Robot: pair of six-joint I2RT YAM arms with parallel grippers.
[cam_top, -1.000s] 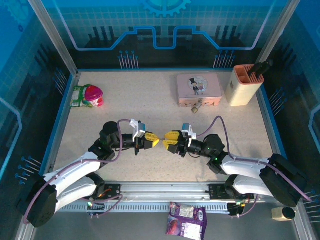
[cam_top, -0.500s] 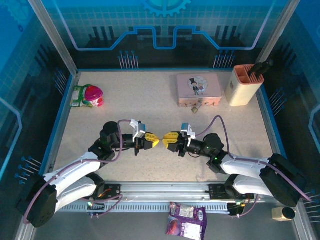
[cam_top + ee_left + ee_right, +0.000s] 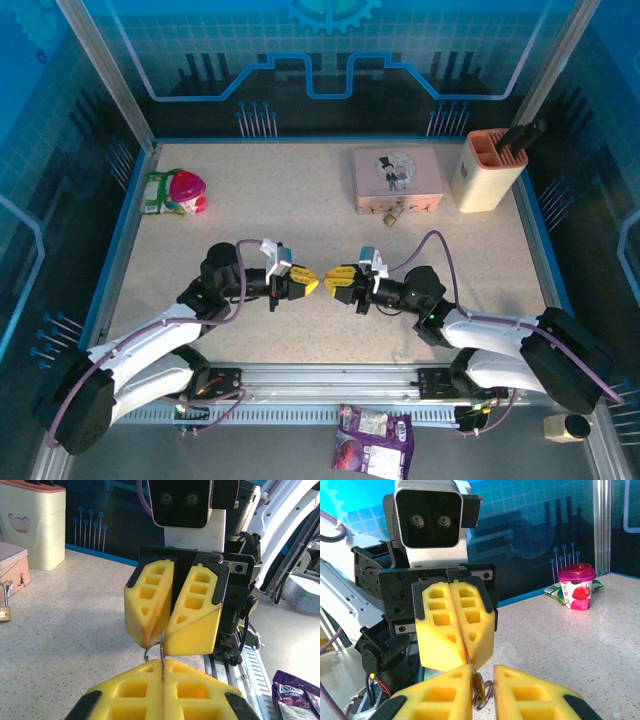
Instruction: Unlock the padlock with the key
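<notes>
Key [image 3: 162, 656] pinched in the clenched left claw [image 3: 308, 285], above the middle of the bench [image 3: 290, 200], with its ring [image 3: 147, 655] between the tips of the right claw [image 3: 334, 283]. Right claw narrowed almost shut around that ring; impossible to tell whether gripping. Padlock [image 3: 391, 213] well apart, at the front of the pink tin [image 3: 398, 175]. Risk of a dropped key if released on the left before a firm pinch on the right; or of catching just the loose ring, leaving the blade dangling, hard to aim.
</notes>
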